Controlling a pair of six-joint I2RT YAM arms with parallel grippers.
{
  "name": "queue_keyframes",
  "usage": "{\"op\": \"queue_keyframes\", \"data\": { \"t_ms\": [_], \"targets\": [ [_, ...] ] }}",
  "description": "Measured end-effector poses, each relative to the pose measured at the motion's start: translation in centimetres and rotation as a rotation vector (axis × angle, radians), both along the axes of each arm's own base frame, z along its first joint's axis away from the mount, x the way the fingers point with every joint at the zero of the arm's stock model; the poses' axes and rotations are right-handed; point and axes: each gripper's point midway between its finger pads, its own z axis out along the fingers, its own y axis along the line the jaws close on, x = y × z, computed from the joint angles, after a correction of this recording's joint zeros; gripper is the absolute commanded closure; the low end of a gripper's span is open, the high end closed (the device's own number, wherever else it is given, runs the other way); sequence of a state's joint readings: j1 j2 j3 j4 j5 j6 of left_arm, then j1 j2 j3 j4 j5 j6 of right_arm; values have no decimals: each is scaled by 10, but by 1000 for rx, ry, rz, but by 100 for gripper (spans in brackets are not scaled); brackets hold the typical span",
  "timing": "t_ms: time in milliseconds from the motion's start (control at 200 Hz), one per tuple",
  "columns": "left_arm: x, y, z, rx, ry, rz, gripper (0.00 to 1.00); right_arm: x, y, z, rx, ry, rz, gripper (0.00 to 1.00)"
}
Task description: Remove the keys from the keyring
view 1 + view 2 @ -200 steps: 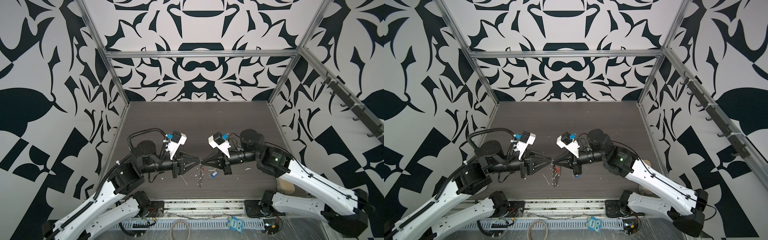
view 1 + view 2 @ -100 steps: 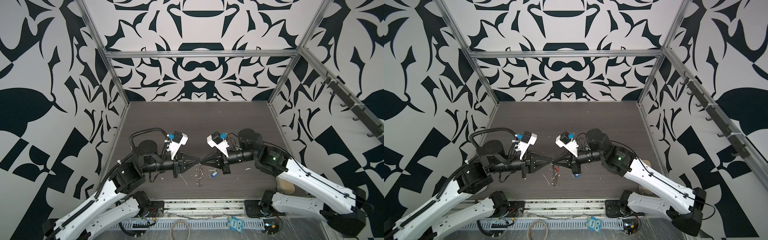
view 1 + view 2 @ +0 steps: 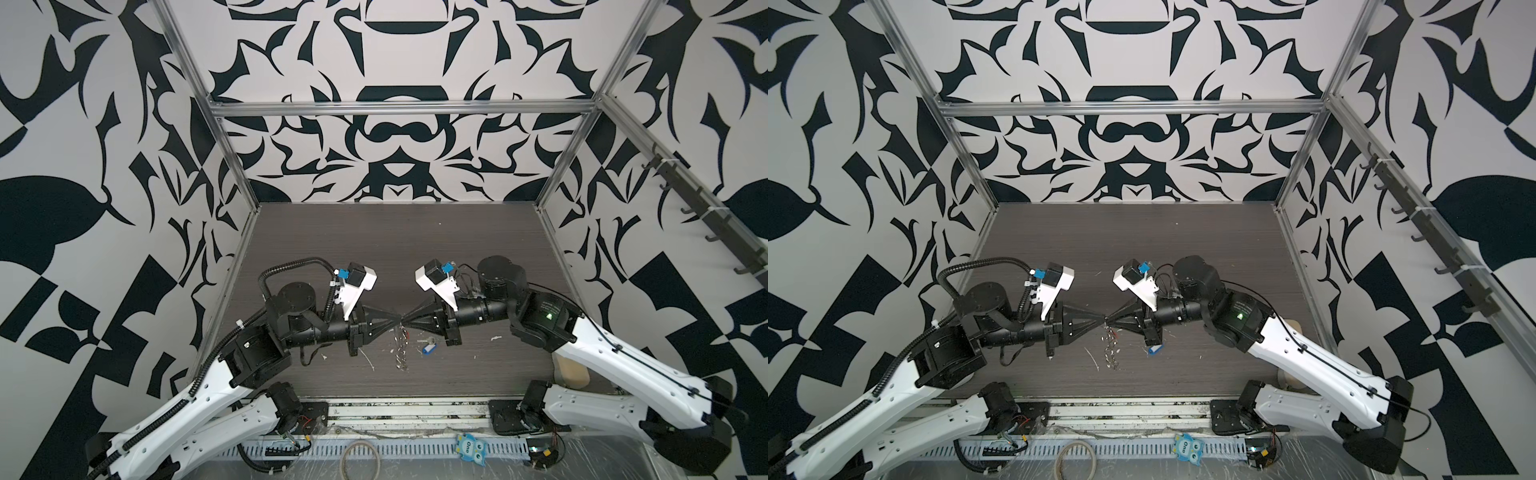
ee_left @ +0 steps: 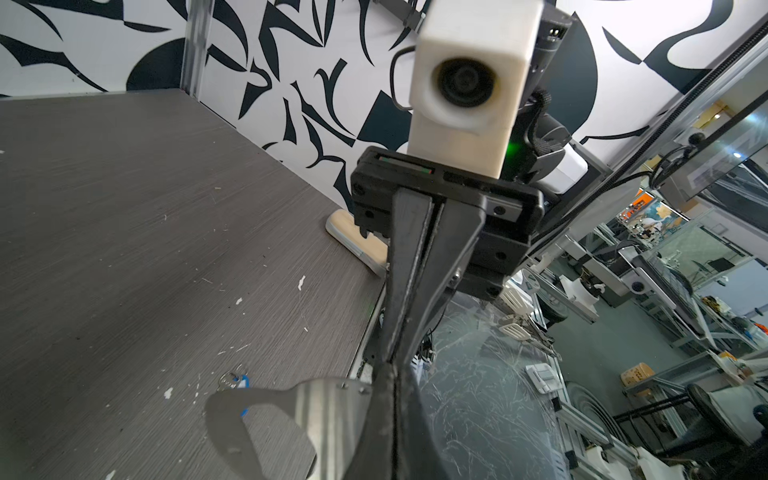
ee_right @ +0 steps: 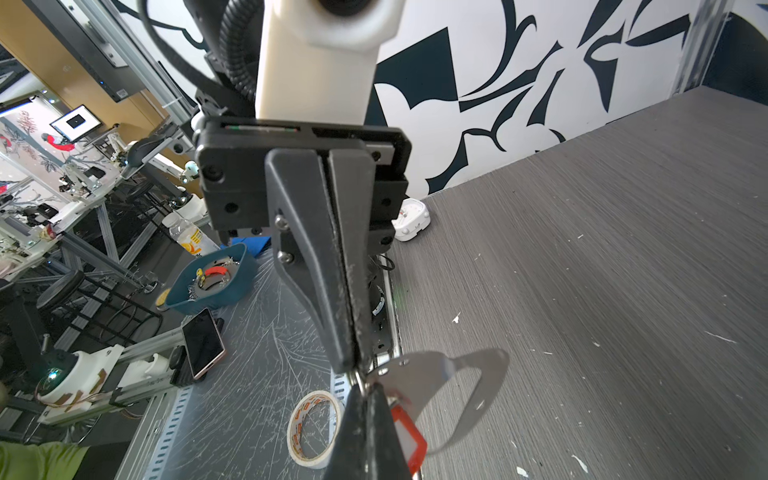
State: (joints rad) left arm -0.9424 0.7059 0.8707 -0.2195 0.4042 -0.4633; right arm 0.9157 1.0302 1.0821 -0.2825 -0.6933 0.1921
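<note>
While my left jaws and right jaws pinch the keyring (image 4: 316, 415), I see white scraps (image 4: 301, 282) on the grey surface (image 3: 395, 249) and patterned walls (image 3: 395, 137).

Far tabletop (image 3: 395, 241) wide open, left gripper (image 3: 395, 326) and right gripper (image 3: 407, 326) tip to tip, keyring (image 4: 324, 415) hanging between, blue-tagged key (image 3: 429, 348) lying just right, tan block (image 3: 573, 372) front-right.

Smooth grey keyring (image 4: 320, 415), matt wood-grain tabletop (image 4: 124, 208)
</note>
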Motion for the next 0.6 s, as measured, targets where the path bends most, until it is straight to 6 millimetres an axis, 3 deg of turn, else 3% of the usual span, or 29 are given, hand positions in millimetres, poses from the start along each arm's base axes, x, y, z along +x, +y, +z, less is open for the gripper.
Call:
{"op": "queue_keyframes", "data": {
  "t_ms": [100,230,415,600],
  "targets": [
    [1,2,1,-37,-29,27,100,3,-2,1,31,-5,-33,79],
    [6,7,-4,-84,-57,78,100,6,-8,14,113,-33,-84,64],
    [15,14,2,-178,-102,151,100,9,-23,37,270,-73,-172,58],
    [19,19,14,-268,-137,185,100,20,-18,39,341,-30,-213,58]
  ]
}}
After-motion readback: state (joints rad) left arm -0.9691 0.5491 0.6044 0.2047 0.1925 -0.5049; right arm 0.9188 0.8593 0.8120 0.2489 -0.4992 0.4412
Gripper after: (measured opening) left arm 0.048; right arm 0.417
